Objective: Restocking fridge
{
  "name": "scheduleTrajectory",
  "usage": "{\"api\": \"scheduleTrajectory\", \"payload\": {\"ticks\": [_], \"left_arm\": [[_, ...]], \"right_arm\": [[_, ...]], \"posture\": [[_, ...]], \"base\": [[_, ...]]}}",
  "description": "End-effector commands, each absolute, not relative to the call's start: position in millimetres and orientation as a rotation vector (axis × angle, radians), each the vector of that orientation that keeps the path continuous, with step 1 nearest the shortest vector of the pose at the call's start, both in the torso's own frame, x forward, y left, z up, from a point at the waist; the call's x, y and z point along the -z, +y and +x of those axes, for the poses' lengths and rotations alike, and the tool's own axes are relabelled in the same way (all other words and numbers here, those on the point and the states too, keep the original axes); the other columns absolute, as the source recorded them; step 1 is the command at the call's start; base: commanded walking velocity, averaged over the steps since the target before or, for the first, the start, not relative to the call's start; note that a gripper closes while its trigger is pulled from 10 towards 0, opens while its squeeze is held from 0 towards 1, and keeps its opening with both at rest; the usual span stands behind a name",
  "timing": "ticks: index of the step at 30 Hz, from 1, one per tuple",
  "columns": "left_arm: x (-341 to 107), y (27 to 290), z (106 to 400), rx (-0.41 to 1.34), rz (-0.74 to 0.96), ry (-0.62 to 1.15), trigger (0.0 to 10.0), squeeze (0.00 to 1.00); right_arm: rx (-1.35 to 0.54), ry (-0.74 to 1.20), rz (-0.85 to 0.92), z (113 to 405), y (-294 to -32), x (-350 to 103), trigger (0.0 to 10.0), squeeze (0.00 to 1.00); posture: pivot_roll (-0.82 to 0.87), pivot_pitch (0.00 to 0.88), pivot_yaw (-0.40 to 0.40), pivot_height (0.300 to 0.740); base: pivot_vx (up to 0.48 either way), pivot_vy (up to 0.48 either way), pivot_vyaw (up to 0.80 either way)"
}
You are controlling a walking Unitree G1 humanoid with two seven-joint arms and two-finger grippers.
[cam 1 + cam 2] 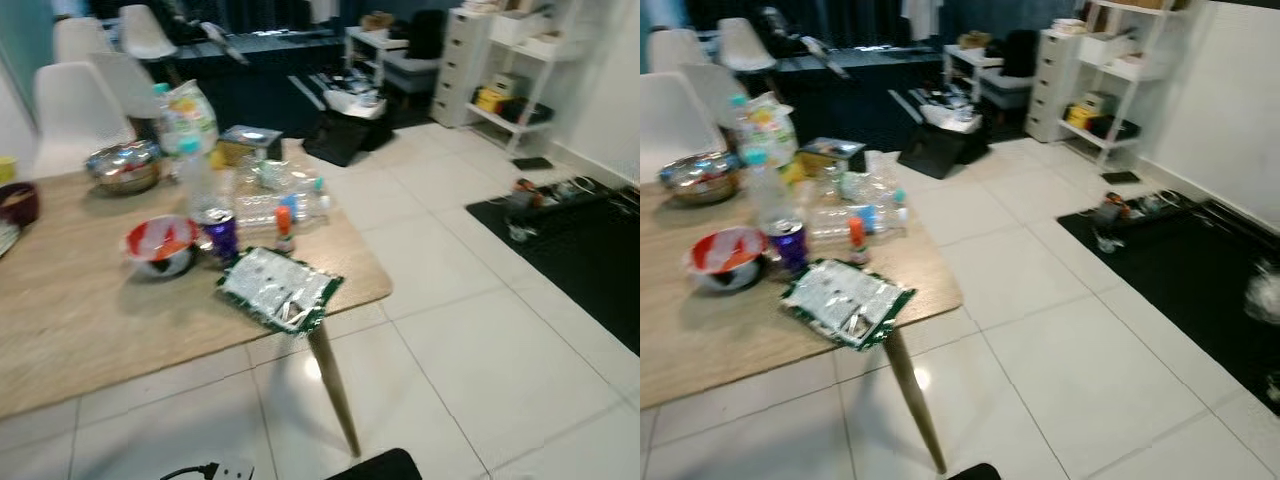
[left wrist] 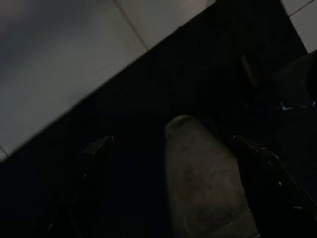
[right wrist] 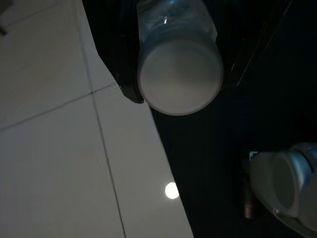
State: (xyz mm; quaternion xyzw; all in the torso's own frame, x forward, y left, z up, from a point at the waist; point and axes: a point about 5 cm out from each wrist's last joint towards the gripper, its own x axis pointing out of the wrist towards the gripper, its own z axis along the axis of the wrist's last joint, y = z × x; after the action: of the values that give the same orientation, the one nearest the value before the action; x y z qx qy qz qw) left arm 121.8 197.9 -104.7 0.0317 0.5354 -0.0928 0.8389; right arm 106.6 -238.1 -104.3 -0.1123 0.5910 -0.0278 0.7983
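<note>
In the right wrist view my right gripper (image 3: 181,84) hangs over the white floor tiles, shut on a clear plastic bottle (image 3: 178,59) with a milky white base. A black finger (image 3: 128,84) presses each side of the bottle. The left wrist view is very dark; my left gripper (image 2: 173,148) is open, its fingers (image 2: 96,151) wide apart over a dim grey shape. On the wooden table (image 1: 100,320) stand a purple can (image 1: 221,237), a small red-capped bottle (image 1: 284,228), clear plastic bottles (image 1: 285,203), a red bowl (image 1: 160,245) and a green-edged packet (image 1: 280,288).
A metal bowl (image 1: 125,165) and a snack bag (image 1: 190,115) sit at the table's far side, with white chairs (image 1: 75,105) behind. A black bag (image 1: 340,135) lies on the tiles, a black mat (image 1: 580,240) to the right, white shelves (image 1: 510,70) beyond.
</note>
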Motion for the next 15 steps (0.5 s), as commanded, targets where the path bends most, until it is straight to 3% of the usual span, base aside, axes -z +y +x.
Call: {"api": "scheduleTrajectory", "payload": {"ticks": [1, 15], "left_arm": [[105.4, 197.0, 119.9, 0.197, 0.066, 1.137, 10.0, 0.0], [105.3, 197.4, 120.3, 0.194, 0.077, 1.136, 10.0, 0.0]], "right_arm": [[0.062, 1.27, -0.259, 107.3, -241.6, 103.3, 10.0, 0.0], [0.049, 1.289, -0.258, 101.8, -239.4, 105.3, 10.0, 0.0]], "posture": [[0.06, 0.0, -0.009, 0.738], [0.06, 0.0, -0.007, 0.738]], "base": [[0.0, 0.0, -0.8], [0.0, 0.0, -0.8]]}}
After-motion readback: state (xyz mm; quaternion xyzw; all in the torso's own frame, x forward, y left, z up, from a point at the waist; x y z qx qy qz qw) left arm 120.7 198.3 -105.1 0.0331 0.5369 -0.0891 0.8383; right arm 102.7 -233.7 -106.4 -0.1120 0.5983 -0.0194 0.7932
